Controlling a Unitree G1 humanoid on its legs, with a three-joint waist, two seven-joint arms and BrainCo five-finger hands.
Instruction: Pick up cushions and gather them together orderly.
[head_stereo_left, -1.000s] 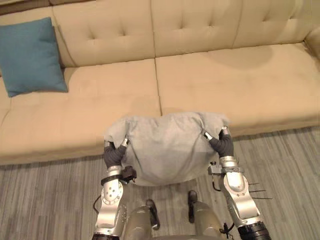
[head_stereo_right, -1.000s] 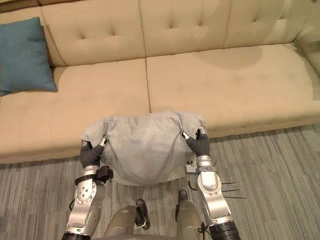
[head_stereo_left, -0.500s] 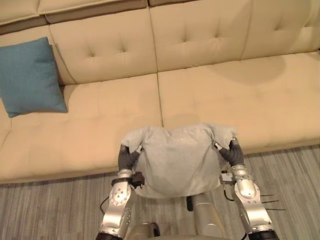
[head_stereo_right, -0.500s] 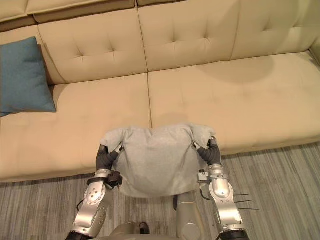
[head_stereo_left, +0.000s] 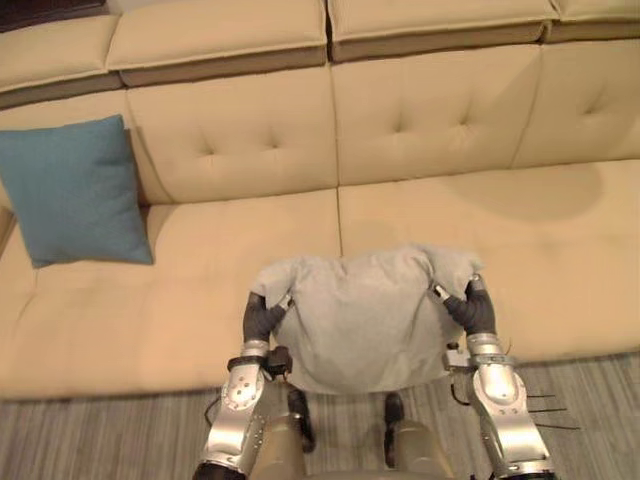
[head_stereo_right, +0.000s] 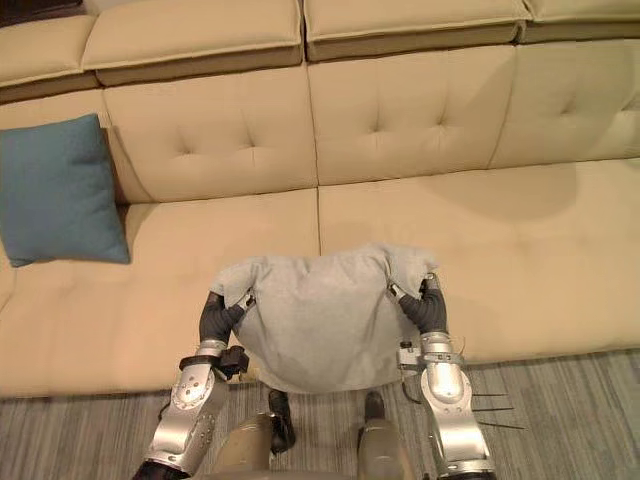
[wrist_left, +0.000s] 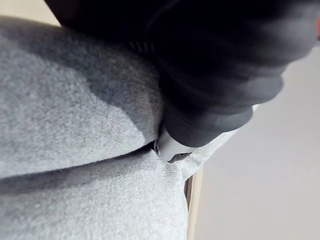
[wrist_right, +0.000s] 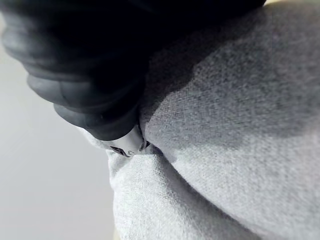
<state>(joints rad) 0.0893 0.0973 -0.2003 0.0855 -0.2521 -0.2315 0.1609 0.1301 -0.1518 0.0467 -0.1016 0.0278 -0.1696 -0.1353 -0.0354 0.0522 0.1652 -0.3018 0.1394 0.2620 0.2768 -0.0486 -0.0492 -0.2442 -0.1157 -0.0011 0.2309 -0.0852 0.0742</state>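
A grey cushion (head_stereo_left: 365, 315) is held between the left hand (head_stereo_left: 262, 318) and the right hand (head_stereo_left: 474, 312), over the sofa's (head_stereo_left: 200, 290) front edge; it is clasped, not merely pressed. The blue cushion (head_stereo_left: 78, 190) is propped well to the left, nearer the left hand. Two cushions are counted.

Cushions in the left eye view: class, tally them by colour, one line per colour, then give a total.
Grey cushion: 1, held up over the front edge of the sofa
Blue cushion: 1, leaning on the backrest at the left
Total: 2
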